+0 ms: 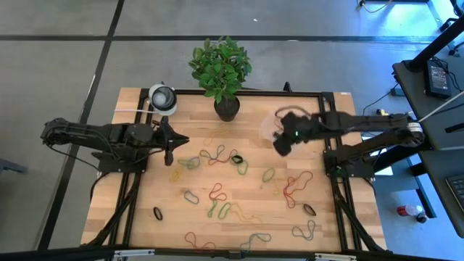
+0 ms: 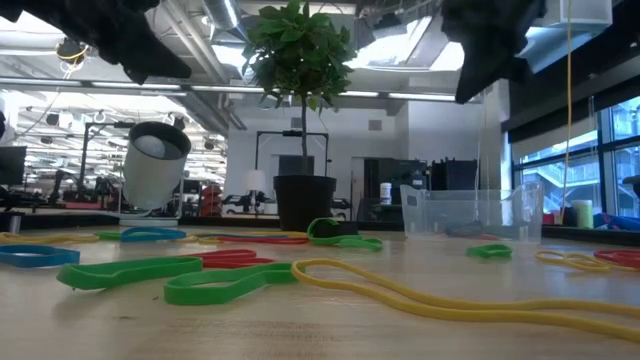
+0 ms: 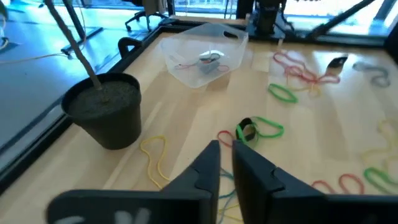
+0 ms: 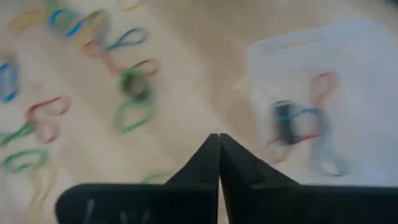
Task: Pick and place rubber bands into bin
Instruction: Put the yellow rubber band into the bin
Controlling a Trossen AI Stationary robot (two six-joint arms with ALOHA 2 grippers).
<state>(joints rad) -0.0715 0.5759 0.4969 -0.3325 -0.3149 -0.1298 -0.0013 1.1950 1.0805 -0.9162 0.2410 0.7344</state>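
Many rubber bands (image 1: 217, 154) in red, green, yellow and black lie loose across the wooden table (image 1: 341, 217); green ones (image 2: 190, 280) show close in the low view. The clear bin (image 1: 270, 119) stands at the far right and holds a few bands (image 4: 298, 124). My right gripper (image 1: 281, 142) hangs high at the bin's near edge, shut, with nothing seen between its fingertips (image 4: 219, 138). My left gripper (image 1: 181, 139) hovers over the table's left part, its fingers a narrow gap apart (image 3: 225, 155), with nothing between them.
A black plant pot (image 1: 226, 107) with a leafy plant stands at the far middle, between both arms. A round white-and-grey object (image 1: 163, 98) sits at the far left corner. A black frame (image 1: 330, 156) borders the table.
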